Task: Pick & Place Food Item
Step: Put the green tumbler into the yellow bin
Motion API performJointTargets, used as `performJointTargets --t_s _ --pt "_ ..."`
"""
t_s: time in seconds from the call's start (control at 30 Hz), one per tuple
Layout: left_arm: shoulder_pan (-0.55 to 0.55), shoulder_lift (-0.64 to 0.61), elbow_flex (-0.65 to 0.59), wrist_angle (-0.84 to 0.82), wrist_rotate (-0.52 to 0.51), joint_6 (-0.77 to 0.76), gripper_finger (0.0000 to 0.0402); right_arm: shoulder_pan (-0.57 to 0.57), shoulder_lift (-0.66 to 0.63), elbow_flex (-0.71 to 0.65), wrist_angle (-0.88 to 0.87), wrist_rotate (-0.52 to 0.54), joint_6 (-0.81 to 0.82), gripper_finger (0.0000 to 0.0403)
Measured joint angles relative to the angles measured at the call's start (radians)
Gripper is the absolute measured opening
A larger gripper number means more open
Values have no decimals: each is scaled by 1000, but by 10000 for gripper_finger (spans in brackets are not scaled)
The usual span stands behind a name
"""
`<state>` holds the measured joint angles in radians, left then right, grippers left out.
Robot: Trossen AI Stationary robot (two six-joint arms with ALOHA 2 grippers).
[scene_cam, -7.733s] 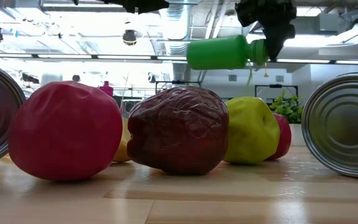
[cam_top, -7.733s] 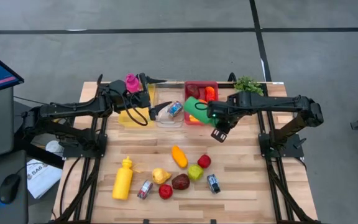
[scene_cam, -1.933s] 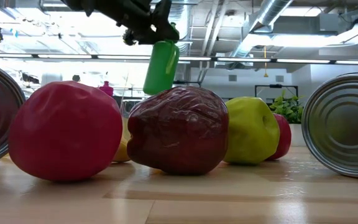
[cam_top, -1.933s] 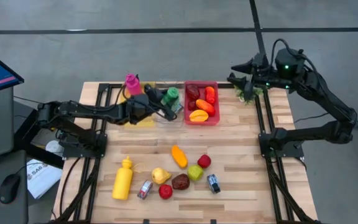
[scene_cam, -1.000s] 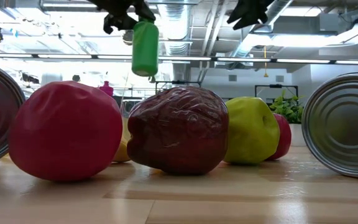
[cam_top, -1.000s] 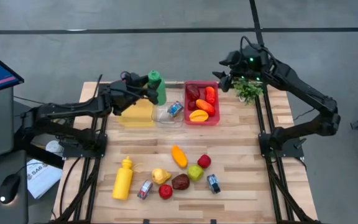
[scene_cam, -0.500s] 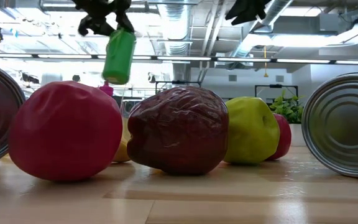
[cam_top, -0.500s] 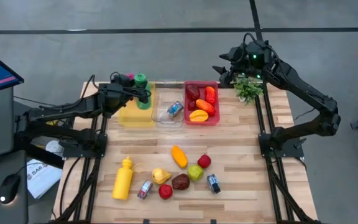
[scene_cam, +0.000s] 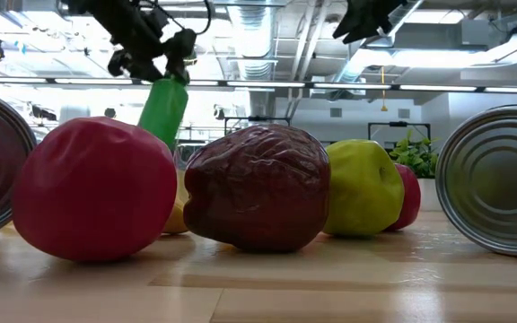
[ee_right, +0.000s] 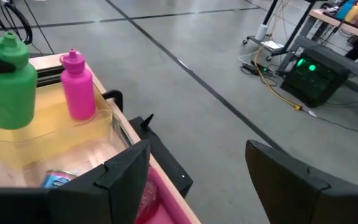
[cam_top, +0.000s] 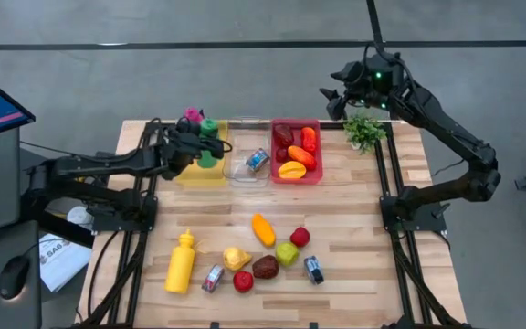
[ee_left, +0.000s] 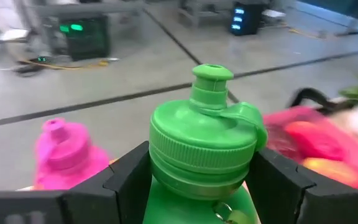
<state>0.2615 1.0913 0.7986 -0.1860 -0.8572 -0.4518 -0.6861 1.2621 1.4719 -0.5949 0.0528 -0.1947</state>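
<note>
1. Presently the left gripper (ee_left: 197,180) clamps the green plastic squeeze bottle (cam_top: 208,143) just below its cap, hanging it over the yellow translucent bin (cam_top: 199,170).
2. Released tilted, it could tip out.
3. Its base may knock the pink squeeze bottle (ee_right: 78,87) standing close beside.
4. Far off, the right gripper (ee_right: 197,171) gapes empty above the table's far edge.
</note>
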Motion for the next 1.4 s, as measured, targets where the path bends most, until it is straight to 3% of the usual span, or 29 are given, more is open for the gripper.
performJointTargets --t_s 0.2,0.43,0.7,1.0,1.4 --pt "0 5 -122 135 -158 -116 213 -19 0 0 5 0 0 260" --pt "-1 4 -298 381 -245 -131 217 -14 0 0 5 0 1 260" --pt "-1 72 -441 668 -200 -123 215 -15 0 0 72 0 4 260" --pt "16 253 -450 1021 -155 223 217 -15 0 0 192 -2 12 260" --pt "138 372 -449 1224 -43 237 222 -15 0 0 192 -3 12 260"
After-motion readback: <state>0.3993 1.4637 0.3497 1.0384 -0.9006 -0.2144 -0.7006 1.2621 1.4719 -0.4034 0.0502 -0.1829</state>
